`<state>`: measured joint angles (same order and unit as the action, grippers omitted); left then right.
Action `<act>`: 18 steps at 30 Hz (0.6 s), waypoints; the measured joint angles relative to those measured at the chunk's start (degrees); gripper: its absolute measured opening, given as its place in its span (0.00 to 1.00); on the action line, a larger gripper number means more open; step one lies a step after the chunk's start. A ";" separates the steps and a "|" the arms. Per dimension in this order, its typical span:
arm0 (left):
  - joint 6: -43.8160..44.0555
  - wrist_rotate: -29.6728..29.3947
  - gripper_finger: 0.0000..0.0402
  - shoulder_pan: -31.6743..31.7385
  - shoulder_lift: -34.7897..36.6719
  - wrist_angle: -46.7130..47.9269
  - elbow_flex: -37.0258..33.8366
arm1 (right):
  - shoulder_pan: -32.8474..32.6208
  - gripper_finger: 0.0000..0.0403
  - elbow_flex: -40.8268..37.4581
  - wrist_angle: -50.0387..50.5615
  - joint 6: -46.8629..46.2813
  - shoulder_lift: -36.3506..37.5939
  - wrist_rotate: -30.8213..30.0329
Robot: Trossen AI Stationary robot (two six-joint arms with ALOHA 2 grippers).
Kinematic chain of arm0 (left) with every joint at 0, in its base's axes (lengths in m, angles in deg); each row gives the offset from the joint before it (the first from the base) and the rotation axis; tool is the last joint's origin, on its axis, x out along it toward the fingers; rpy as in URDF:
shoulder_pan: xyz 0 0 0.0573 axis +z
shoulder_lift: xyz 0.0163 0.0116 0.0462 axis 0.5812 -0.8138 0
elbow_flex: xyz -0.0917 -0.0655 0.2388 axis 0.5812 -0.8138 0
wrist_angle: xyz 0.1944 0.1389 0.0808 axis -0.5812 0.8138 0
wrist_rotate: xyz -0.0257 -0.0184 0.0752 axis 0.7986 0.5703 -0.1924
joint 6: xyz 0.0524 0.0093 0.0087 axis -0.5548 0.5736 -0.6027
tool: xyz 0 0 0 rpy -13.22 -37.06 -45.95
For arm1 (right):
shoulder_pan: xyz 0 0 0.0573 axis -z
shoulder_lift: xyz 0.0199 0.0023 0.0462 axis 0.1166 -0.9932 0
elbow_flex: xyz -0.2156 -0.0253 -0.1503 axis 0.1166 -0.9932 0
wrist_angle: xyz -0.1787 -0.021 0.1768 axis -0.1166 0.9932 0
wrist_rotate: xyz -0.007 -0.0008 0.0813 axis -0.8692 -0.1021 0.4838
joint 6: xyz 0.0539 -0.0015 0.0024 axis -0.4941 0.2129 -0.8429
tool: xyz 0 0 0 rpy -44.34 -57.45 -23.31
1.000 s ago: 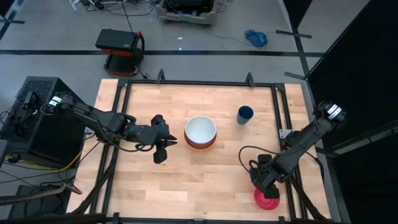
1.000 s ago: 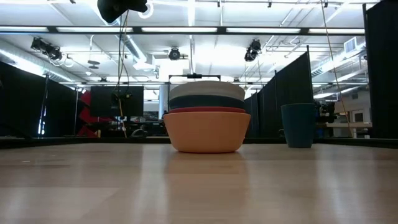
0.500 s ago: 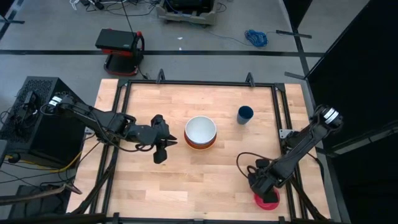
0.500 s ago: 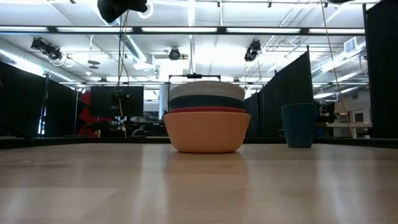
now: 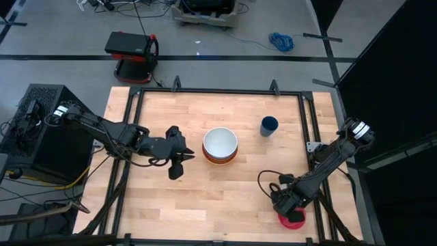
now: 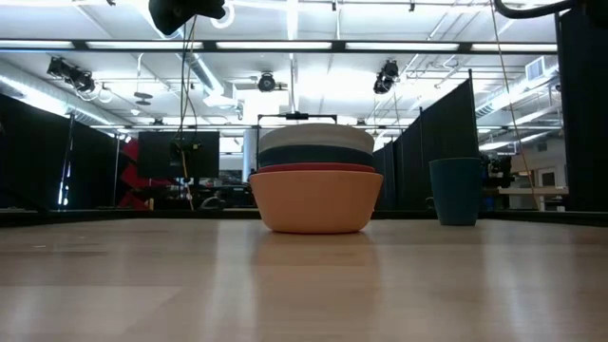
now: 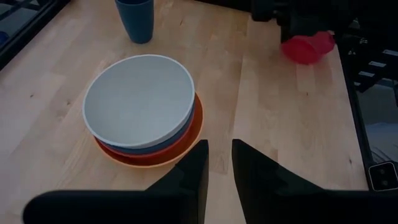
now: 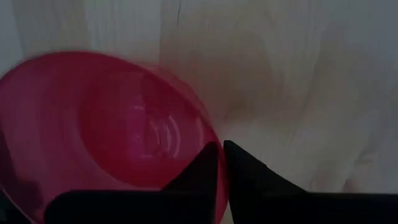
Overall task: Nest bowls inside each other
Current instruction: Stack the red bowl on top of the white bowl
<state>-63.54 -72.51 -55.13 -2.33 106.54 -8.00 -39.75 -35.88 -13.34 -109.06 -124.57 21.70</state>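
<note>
Gripping the round magenta-pink plastic bowl (image 8: pixel 106 130) by its rim, the right tool (image 8: pixel 221 163) is clamped on it; next it must lift it toward the nested stack of plastic bowls (image 5: pixel 220 145).

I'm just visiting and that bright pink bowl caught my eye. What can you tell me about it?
The pink bowl is a plain, round, glossy bowl that looks like plastic, magenta-pink, with a smooth empty inside. It sits at the table's near right corner, apart from the stacked bowls. The right gripper has shut on its rim, one finger inside and one outside.
</note>
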 joint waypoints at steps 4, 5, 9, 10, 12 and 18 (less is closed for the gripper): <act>0.01 0.00 0.14 0.00 0.00 0.00 0.00 | 0.61 0.00 0.00 0.08 0.51 0.20 0.22; 0.02 0.00 0.14 0.00 0.00 0.00 0.00 | 0.91 0.00 0.00 0.36 0.79 0.53 0.22; 0.02 0.00 0.14 0.00 0.00 0.00 0.00 | 3.06 0.00 0.04 3.36 1.70 3.37 -1.59; 0.02 0.00 0.14 0.00 0.00 0.00 0.00 | 4.42 0.00 0.56 3.75 2.54 4.44 -2.73; 0.02 0.00 0.14 0.00 0.00 0.00 0.00 | 7.77 0.00 1.98 3.80 4.80 6.62 -4.90; 0.02 0.00 0.14 0.00 0.00 0.00 0.00 | 17.80 0.00 6.23 3.92 11.59 13.17 -11.42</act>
<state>-63.51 -72.51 -55.13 -2.33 106.54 -8.00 -21.95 -29.65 -9.41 -97.47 -111.39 10.28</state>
